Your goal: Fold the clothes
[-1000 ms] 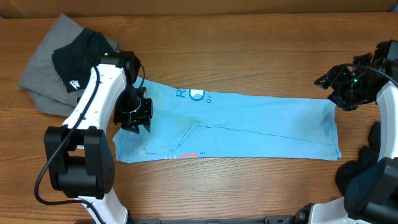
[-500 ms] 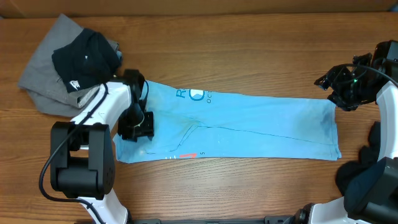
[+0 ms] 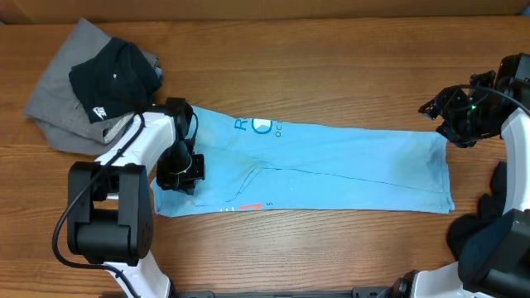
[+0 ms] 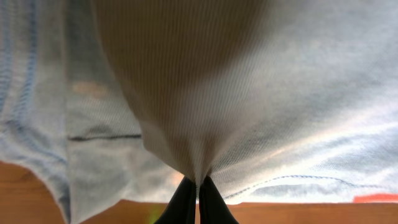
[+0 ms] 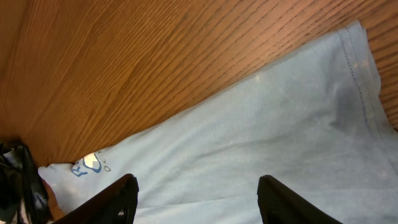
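A light blue T-shirt with printed lettering lies folded into a long band across the middle of the table. My left gripper sits on its left end and is shut on a pinch of the blue cloth, which rises in a tent from the closed fingertips. My right gripper hovers open and empty above the shirt's right end. A black T-shirt lies on a grey one at the far left.
The wooden table runs under everything. The black and grey shirts are piled at the back left, close to my left arm. The shirt's right edge lies near my right arm's base.
My left gripper has shifted slightly down along the shirt's left end, staying on the cloth. The right arm has not moved.
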